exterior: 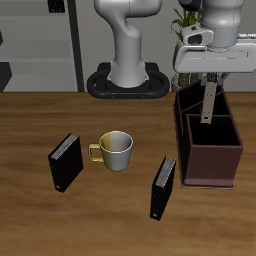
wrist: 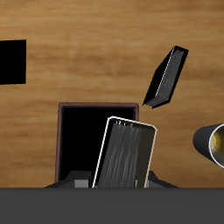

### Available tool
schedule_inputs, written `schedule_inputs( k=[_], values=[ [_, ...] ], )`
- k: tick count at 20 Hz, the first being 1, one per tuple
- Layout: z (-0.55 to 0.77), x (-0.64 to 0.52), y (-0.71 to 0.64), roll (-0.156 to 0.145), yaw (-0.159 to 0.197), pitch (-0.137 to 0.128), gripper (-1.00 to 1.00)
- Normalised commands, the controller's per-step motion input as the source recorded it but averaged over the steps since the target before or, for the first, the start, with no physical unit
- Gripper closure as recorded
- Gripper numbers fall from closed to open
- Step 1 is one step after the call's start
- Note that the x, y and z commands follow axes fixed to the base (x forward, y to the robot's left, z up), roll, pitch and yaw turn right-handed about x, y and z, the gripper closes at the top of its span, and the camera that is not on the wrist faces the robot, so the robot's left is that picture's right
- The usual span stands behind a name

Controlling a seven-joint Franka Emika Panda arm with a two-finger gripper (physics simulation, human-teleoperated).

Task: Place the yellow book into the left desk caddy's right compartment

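My gripper (exterior: 210, 80) is shut on the yellow book (exterior: 209, 102), a thin pale grey book with tan edges. It hangs upright from the fingers, above the left desk caddy (exterior: 226, 165), a dark brown open-topped box with dividers. The book's lower end is about level with the caddy's rim, over its back half. In the wrist view the book (wrist: 125, 155) sticks out from my gripper (wrist: 118, 182) over a dark open compartment of the caddy (wrist: 59, 140). I cannot tell whether the book touches a divider.
A whitish mug (exterior: 115, 150) with a yellow handle stands mid-table, also seen in the wrist view (wrist: 213, 145). One black book (exterior: 65, 162) stands beside the mug, another (exterior: 163, 186) nearer the front edge close to the caddy. Only the second shows in the wrist view (wrist: 166, 79) (wrist: 12, 63).
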Motion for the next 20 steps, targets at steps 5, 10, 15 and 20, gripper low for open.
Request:
schedule_inputs(
  k=[5,10,15,20],
  values=[
    [-0.14,0.12,0.29,0.035,0.0,0.013,1.0],
    [-0.25,0.16,0.12,0.017,0.011,0.019,1.0],
    [-0.27,0.12,-0.01,-0.003,-0.003,0.029,1.0],
    [-0.32,0.03,-0.02,0.007,-0.004,0.026,1.0]
  ],
)
